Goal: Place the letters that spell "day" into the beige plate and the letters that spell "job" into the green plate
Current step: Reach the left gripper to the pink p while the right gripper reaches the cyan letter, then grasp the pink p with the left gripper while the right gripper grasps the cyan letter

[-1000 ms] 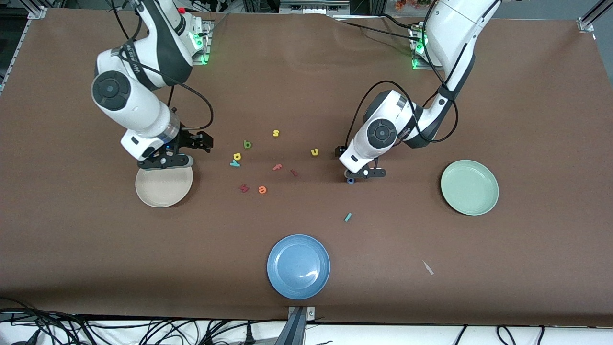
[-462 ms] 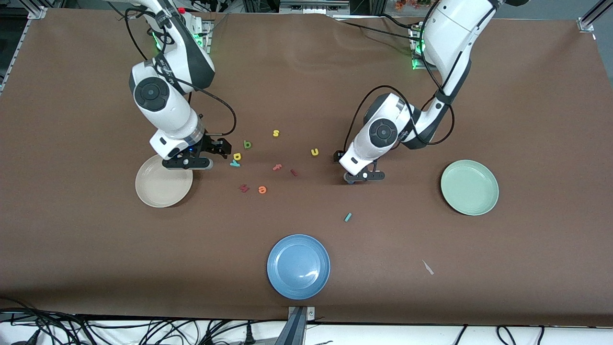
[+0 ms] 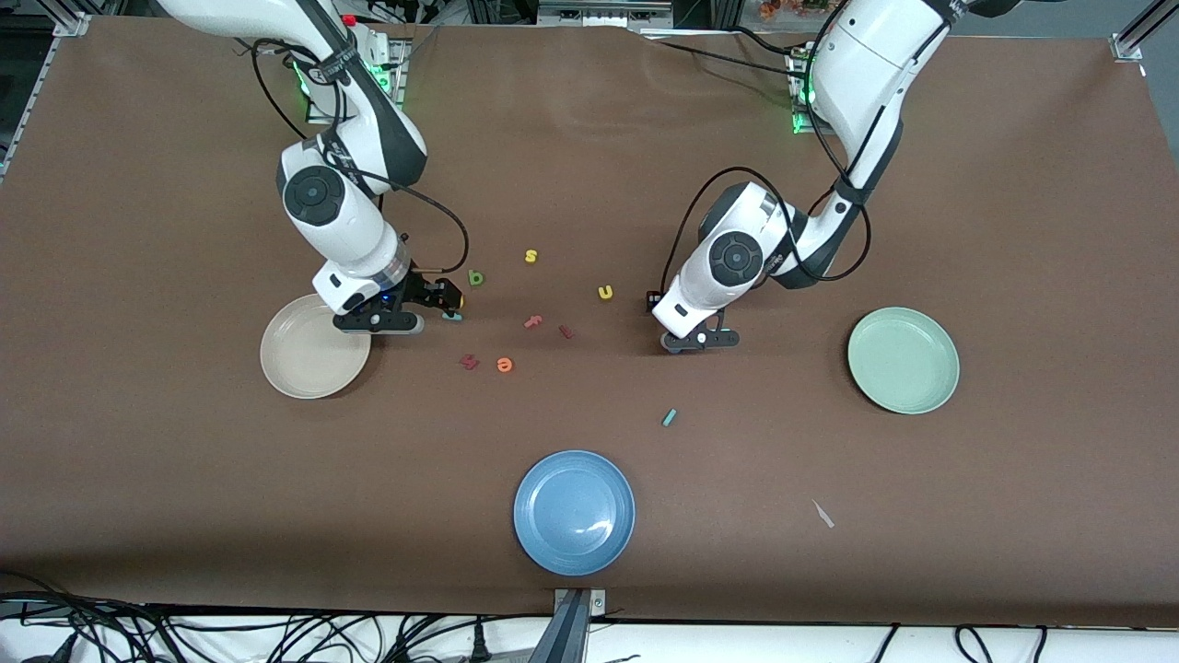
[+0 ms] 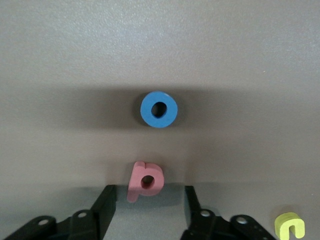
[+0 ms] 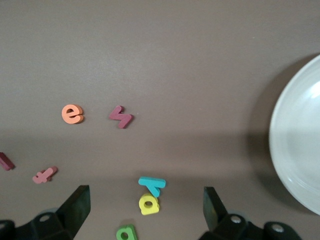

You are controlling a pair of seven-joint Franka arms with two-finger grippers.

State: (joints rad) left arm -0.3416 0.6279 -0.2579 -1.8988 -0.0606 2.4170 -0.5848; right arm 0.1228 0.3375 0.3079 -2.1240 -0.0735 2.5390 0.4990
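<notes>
Judging by both plates lying bare, sorting has hardly begun; left gripper (image 4: 147, 202) half-open astride the salmon letter (image 4: 145, 180) mid-table, gripping nothing; right gripper (image 5: 145, 210) wide open over the yellow letter (image 5: 148, 204) beside the beige plate (image 3: 285, 368); green plate (image 3: 903, 361) empty.

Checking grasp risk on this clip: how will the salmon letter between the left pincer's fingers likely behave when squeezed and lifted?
The salmon letter looks thick, like foam, so it is probably light and stiff enough to hold shape. It lies flat, so a skewed squeeze could turn it. It sits between the left pincer's spread fingers, nearly touching one, so closing may nudge it sideways first. The blue "o" lies clear of it.
</notes>
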